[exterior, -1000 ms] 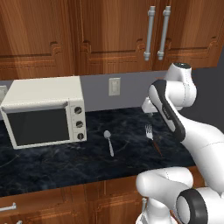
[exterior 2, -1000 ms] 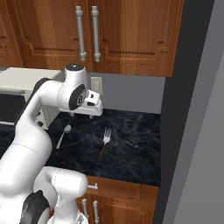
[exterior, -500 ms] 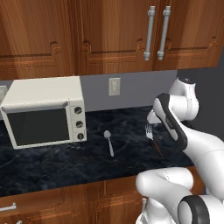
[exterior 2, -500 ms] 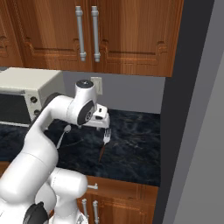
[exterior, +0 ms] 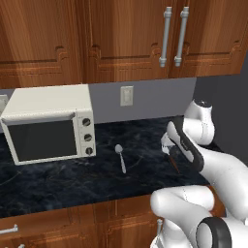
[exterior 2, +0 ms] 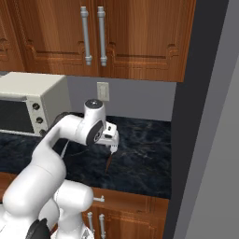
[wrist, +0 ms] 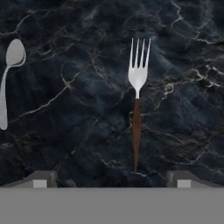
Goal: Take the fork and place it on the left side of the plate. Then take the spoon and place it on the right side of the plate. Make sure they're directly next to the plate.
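Note:
The fork [wrist: 137, 109], silver tines and thin brown handle, lies flat on the black marble counter, tines pointing away from me. My gripper [wrist: 111, 181] hovers open just above its handle end, with one fingertip on each side. The all-silver spoon [wrist: 8, 78] lies to the fork's left, apart from it. In the left base view the spoon [exterior: 120, 157] rests mid-counter, and my gripper [exterior: 167, 147] hangs low over the fork's handle [exterior: 175, 165]. From the right base view the gripper [exterior 2: 113, 142] sits above the fork [exterior 2: 108, 164]. The plate is out of view.
A white toaster oven [exterior: 48, 123] stands on the counter's left part. An outlet [exterior: 126, 95] is on the back wall, with wooden cabinets [exterior: 121, 38] above. A dark tall panel [exterior 2: 196, 140] bounds the counter on the right.
The arm has swung down and forward, and the hand now sits low over the fork. The jaws stay wide. Fork and spoon have not moved.

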Controlling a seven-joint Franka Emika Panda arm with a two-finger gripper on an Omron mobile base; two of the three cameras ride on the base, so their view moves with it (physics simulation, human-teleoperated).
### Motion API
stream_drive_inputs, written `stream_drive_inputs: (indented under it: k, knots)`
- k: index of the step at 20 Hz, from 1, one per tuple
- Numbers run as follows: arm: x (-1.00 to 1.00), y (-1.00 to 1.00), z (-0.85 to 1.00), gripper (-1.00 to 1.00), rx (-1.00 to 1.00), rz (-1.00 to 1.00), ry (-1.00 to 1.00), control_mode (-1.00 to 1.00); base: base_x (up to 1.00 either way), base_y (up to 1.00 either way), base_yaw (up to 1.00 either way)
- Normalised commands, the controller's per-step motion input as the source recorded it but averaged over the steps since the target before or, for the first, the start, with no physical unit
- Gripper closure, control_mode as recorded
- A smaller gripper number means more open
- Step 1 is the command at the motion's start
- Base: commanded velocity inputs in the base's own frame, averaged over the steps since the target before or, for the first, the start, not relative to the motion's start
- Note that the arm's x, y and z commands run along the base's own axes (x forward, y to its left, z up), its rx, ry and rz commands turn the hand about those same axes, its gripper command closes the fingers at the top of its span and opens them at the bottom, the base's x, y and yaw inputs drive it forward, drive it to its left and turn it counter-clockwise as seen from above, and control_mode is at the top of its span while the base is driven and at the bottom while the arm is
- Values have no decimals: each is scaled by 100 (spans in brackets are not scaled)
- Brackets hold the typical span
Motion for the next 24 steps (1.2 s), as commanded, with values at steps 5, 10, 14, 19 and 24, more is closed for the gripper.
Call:
stream_drive_inputs:
  k: [5,10,14,19,24]
  knots:
    - [26,-13,-37,-100,0,0,0,-100,0,0,0]
    - [29,-15,-38,-100,0,0,0,-100,0,0,0]
    - [29,-11,-38,-100,0,0,0,-100,0,0,0]
    - [30,-4,-35,-100,0,0,0,-100,0,0,0]
    - [30,0,-32,-100,0,0,0,-100,0,0,0]
